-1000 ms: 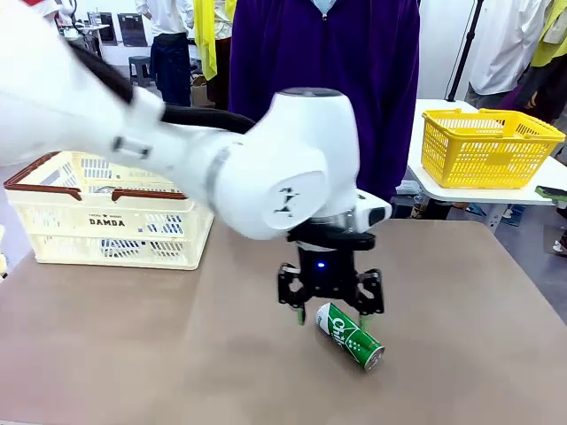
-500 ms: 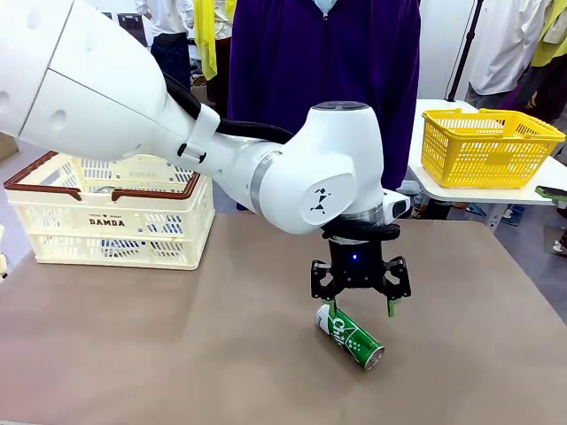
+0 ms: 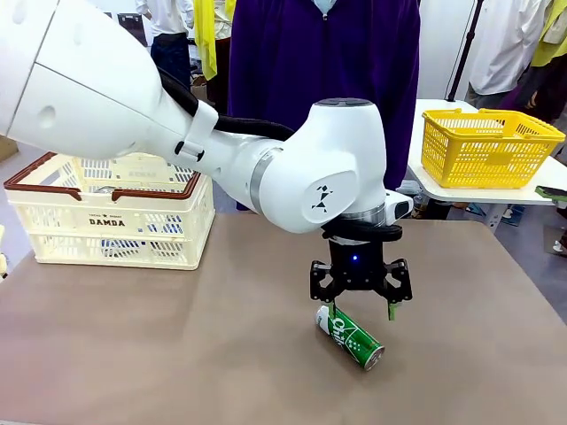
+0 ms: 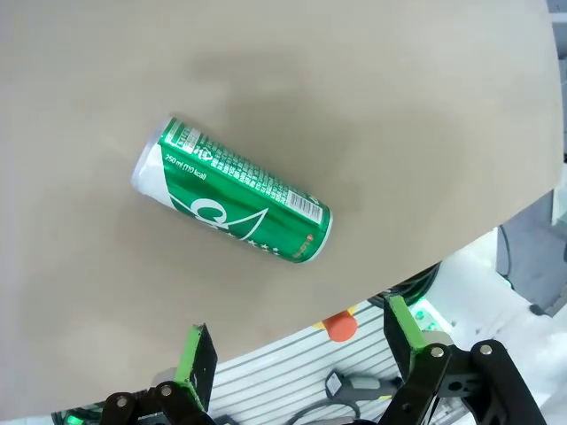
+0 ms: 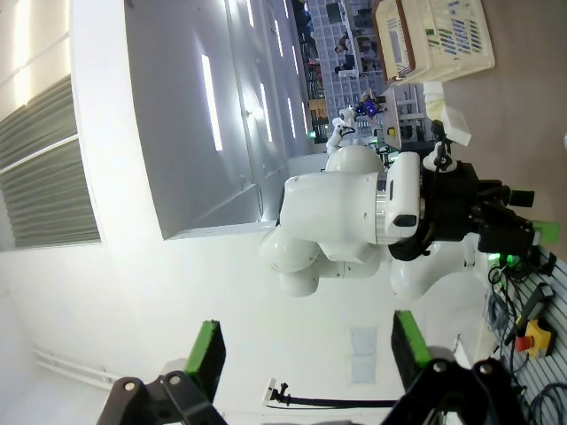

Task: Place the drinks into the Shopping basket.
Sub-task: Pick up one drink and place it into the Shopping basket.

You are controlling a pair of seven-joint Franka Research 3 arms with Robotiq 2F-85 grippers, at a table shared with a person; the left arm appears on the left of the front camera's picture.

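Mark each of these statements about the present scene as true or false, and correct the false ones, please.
1. The green can lies on its side on the table. True.
2. The left gripper is closed around the green can. False: its jaws are open and it hangs just above the can, holding nothing.
3. The Shopping basket stands at the robot's left side of the table. True.
4. The green can is already inside the Shopping basket. False: it lies on the table, far from the basket.
5. The right gripper holds a blue can. False: its jaws are open and empty.
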